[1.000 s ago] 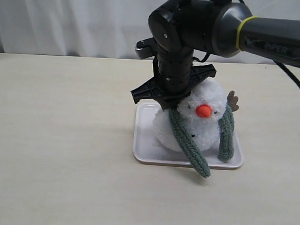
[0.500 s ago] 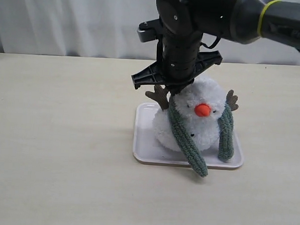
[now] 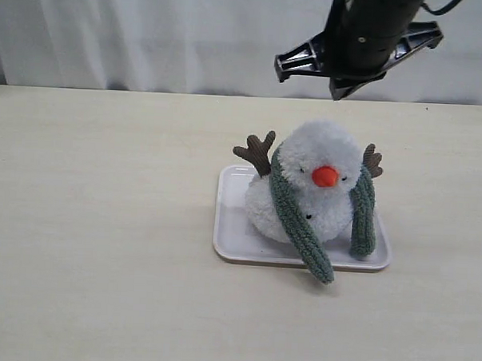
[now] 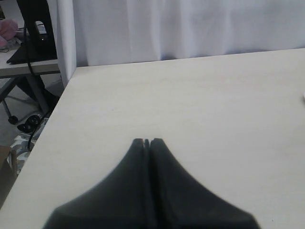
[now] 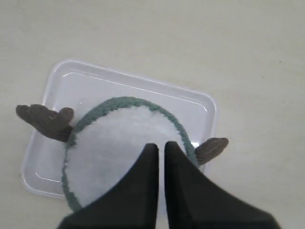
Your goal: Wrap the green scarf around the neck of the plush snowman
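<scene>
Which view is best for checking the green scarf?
Exterior view: the green scarf shows both ends hanging down the plush snowman's front. Right wrist view catches only the loop around the head, from above. Left wrist view: none.

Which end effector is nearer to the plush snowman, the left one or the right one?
Right. The right end effector hangs shut above the plush snowman; the left end effector is over the table, the snowman outside its view.

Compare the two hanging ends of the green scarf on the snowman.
The left end in the exterior view is longer, slants across the snowman, and overhangs the front rim of the tray. The right end is shorter, hangs nearly straight, and stops inside the tray. Both are fuzzy grey-green and hang down the snowman's front.
</scene>
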Available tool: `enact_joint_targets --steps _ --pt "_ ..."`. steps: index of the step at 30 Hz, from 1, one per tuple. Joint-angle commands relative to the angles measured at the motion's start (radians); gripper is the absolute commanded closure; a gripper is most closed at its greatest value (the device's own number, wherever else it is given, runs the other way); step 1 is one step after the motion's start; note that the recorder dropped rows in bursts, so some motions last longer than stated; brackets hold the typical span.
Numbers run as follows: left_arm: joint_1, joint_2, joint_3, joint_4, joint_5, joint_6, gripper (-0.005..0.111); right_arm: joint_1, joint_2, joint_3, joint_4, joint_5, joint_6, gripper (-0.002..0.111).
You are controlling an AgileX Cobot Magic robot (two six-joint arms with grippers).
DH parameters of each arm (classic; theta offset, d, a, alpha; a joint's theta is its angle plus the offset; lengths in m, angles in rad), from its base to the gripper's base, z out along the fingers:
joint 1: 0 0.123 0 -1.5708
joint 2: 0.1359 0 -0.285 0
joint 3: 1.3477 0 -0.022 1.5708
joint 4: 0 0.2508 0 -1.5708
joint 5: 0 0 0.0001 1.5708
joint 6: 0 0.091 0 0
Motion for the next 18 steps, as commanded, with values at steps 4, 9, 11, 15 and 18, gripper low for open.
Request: enact_joint_targets --steps 4,9,11,15,18 --pt "0.001 -0.002 0.002 -0.004 -0.012 0.001 0.107 -0.186 -0.111 0.234 0.233 -0.191 -0.192 0.104" --pt "0.001 -0.002 0.002 -0.004 -0.012 0.001 0.107 -0.284 -0.132 0.4 0.419 -0.278 -0.382 0.104" --pt "0.001 -0.002 0.002 -0.004 -0.012 0.001 0.107 -0.337 -0.133 0.494 0.492 -0.333 -0.477 0.104" --pt "0.001 -0.002 0.002 -0.004 -0.012 0.001 0.107 -0.38 -0.133 0.66 0.666 -0.495 -0.7 0.104" --pt "0.001 -0.002 0.002 -0.004 -0.012 0.001 0.107 -0.38 -0.133 0.688 0.696 -0.549 -0.719 0.104"
